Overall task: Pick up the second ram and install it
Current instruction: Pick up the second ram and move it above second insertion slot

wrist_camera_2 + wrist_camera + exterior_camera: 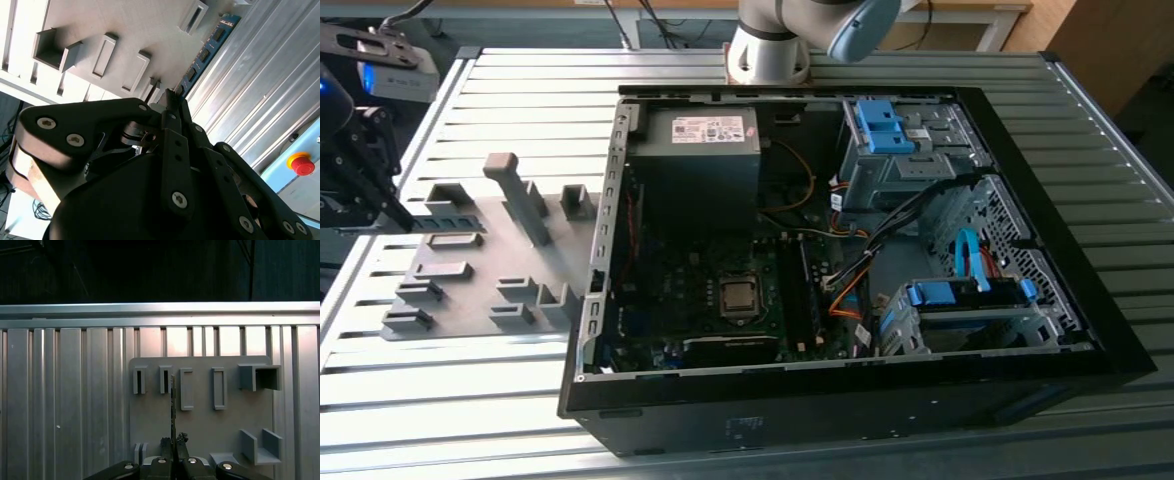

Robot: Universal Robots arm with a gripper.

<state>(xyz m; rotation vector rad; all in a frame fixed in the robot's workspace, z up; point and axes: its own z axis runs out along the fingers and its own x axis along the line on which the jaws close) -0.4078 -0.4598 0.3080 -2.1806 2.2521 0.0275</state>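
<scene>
End effector: the end effector point(170, 102) has its two dark fingers drawn together on one end of the second ram. In the first wrist view it sits over the near edge of the fixture plate.

Second ram: the second ram point(204, 54) is a slim blue-green strip with a row of dark chips. It reaches out from the fingertips along the fixture plate. In the first wrist view it is seen edge-on point(173, 405), its far end beside a narrow slotted block. Whether it touches the plate cannot be told.

Fixture plate: the fixture plate point(200, 425) is grey and lies flat on the table, carrying slotted and frame-shaped blocks.

Computer case: the computer case point(854, 410) is black and open. It lies just beside the fixture plate on the exterior view's right, with its motherboard point(720, 290) exposed.

Table: the table point(480, 420) is ribbed metal and runs under the fixture plate.
</scene>
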